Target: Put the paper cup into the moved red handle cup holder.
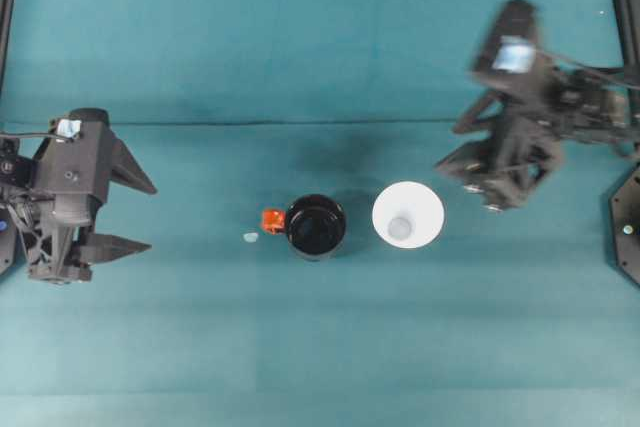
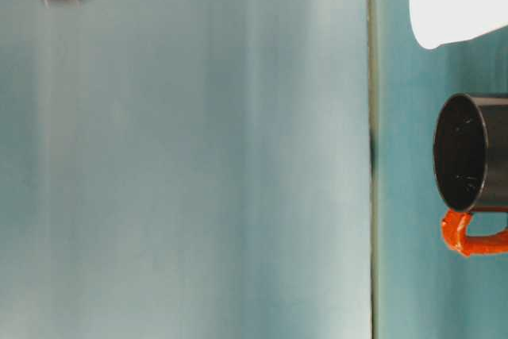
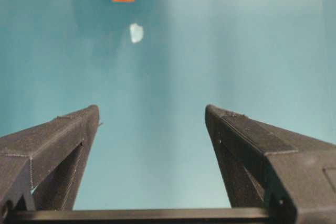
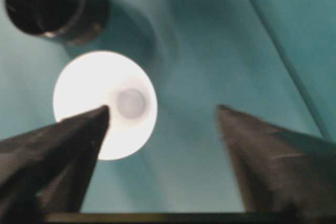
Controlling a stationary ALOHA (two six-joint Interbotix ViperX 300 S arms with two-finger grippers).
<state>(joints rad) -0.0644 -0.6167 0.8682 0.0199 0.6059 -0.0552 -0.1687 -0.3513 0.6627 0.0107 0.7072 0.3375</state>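
While the plain white tapered paper cup stands upright on the teal worktop, mouth up, the glossy black round cup holder with the red-orange handle sits just beside it, toward the left arm's side, the two close but not touching. The handle juts out on the far side from the paper cup, and a small pale scrap lies near it on the cloth.

Over on the right, the right pincer hangs near the paper cup, its arm angled in from the edge and blurred. From the right wrist camera, the fingers are spread wide, one dark fingertip overlapping the cup's white rim, the other well off to the side over bare cloth; nothing is between them, and whether that tip touches the cup I cannot tell.

On the left, the left pincer sits well apart from both cups, raised at the worktop's edge and pointing toward the holder's handle. Its jaws are wide too, empty, with only teal cloth between them in the left wrist view.
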